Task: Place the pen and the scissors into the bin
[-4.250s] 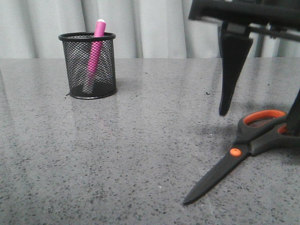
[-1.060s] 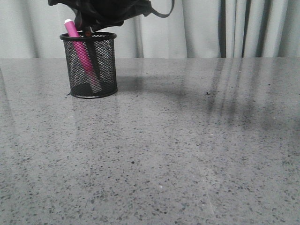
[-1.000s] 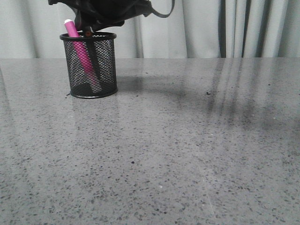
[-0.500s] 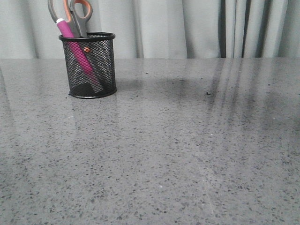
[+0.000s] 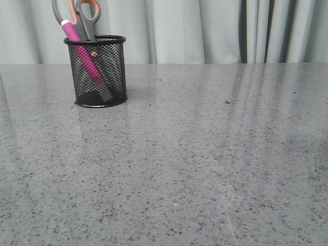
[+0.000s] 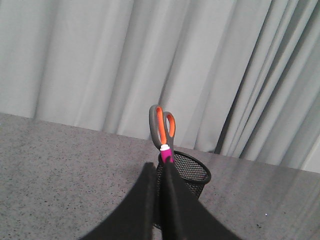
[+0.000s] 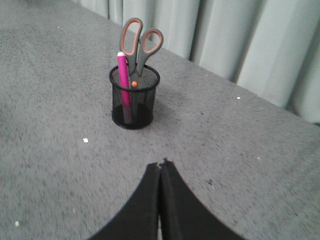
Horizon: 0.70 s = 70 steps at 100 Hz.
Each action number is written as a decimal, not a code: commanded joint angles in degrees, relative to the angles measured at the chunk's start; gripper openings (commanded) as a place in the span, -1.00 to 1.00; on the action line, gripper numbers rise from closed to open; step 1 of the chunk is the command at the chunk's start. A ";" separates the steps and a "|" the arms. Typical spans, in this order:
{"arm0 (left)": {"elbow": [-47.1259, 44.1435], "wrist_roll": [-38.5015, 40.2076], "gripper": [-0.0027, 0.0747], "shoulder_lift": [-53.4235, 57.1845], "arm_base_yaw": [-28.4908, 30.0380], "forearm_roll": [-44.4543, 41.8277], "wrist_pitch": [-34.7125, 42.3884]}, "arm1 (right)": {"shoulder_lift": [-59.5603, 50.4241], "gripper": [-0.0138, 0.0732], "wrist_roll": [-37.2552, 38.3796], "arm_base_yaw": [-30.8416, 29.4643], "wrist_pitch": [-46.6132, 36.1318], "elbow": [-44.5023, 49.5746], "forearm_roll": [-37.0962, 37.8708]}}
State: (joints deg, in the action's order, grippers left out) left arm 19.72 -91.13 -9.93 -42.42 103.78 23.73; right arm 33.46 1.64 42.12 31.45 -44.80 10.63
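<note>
The black mesh bin (image 5: 99,72) stands at the table's far left. The pink pen (image 5: 81,51) leans inside it, white end up. The scissors (image 5: 85,18) stand in it blades down, grey and orange handles above the rim, orange pivot screw (image 5: 94,54) seen through the mesh. All three also show in the right wrist view: bin (image 7: 134,100), pen (image 7: 123,80), scissors (image 7: 137,45). My left gripper (image 6: 159,167) is shut and empty, well back from the bin (image 6: 192,172). My right gripper (image 7: 161,164) is shut and empty, well back from the bin. Neither gripper shows in the front view.
The grey speckled table (image 5: 205,154) stretches out from the bin to the right and front. A pale pleated curtain (image 5: 205,31) hangs behind the table's far edge. A few small white specks (image 7: 85,140) lie on the table near the bin.
The scissors went from lying at the front right to standing in the bin. The arm over the bin has pulled away out of the front view, and its shadow is gone.
</note>
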 commanded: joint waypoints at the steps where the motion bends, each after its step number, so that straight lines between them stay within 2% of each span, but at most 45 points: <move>1: 1.00 -0.70 -0.98 -0.62 -0.43 0.77 -3.10 | -9.42 -0.84 -0.64 0.01 -8.26 7.03 3.07; 12: 0.78 -0.70 -0.98 -0.62 -0.43 0.77 -3.23 | -19.01 -0.84 -0.39 -0.09 -9.50 15.26 3.39; 23: 0.78 -0.70 -0.98 -0.62 -0.43 0.77 -3.23 | -23.36 -0.84 -0.39 -0.09 -9.58 18.94 3.83; 70: 0.78 -0.70 -0.98 -0.62 -0.43 0.77 -3.26 | -23.64 -0.84 -0.39 -0.09 -12.52 19.68 5.04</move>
State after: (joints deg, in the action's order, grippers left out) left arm 19.07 -91.68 -9.93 -42.42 103.78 23.02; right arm 9.41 1.51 42.12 23.98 -23.79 14.50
